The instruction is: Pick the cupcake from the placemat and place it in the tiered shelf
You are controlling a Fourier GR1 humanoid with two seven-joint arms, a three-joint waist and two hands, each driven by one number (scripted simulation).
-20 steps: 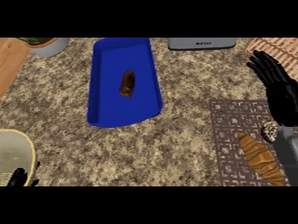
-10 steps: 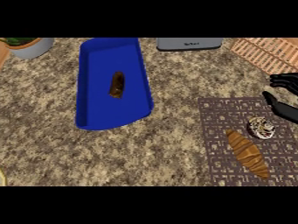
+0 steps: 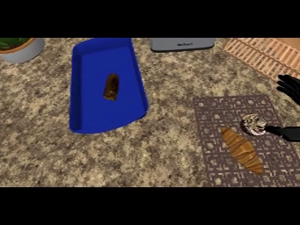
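Fingers (image 3: 298, 91) spread; blue tray (image 3: 90, 110) holds pastry (image 3: 111, 86).

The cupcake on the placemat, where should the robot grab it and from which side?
Probably around its round sides, coming from the right. The cupcake stands upright near the placemat's right edge, and the right hand is already beside it, thumb tip at its right flank. The croissant lies close on its lower left, so that side is crowded.
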